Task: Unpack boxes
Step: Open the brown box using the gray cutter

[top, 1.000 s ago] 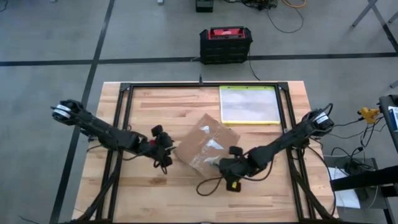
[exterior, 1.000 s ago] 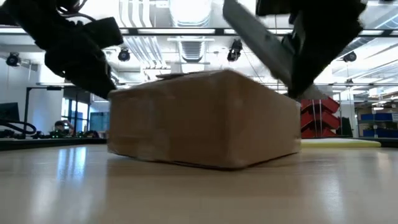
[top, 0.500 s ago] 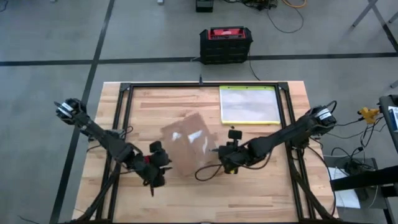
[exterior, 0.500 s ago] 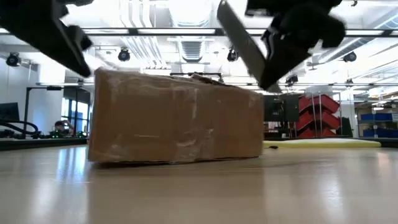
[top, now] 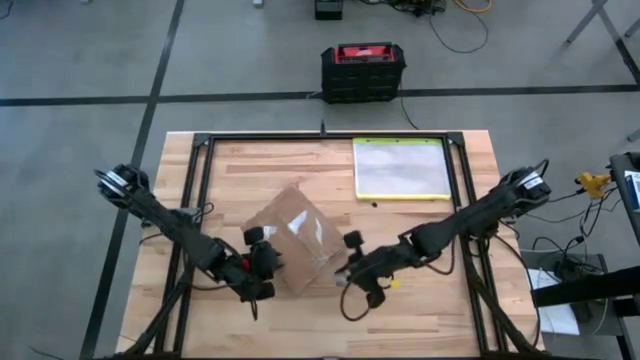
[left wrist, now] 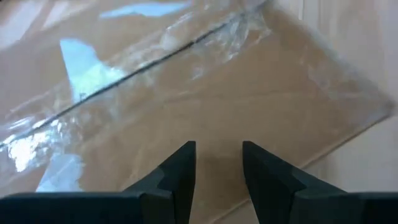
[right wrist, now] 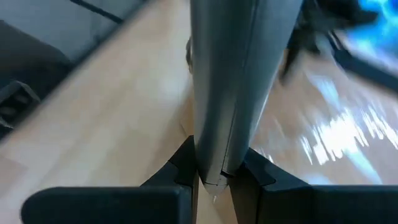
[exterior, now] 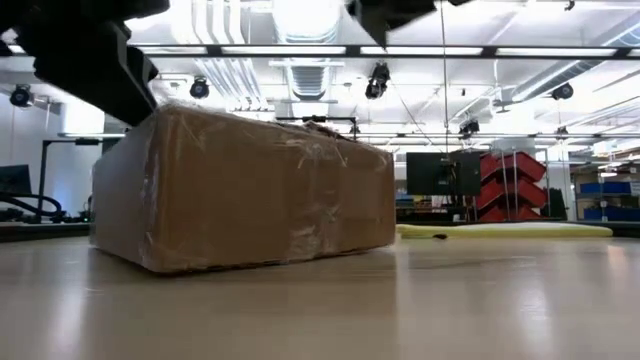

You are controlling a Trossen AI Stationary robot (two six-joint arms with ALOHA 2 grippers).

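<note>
Gripping a grey blade-like tool (right wrist: pixel 224 93), the fingers (right wrist: pixel 180 165) of the right gripper (top: pixel 350 281) are closed tight on its two sides. This gripper is just beside the right corner of the box (top: pixel 290 238). The left gripper (left wrist: pixel 217 163) has its fingers (left wrist: pixel 177 171) a little apart with nothing between them, over the taped top of the box near its left edge. The box lies flat near the middle of the counter (top: pixel 420 300), turned at an angle. A clear pouch (top: pixel 401 168) with yellow-green edge lies well apart, at the far right.
</note>
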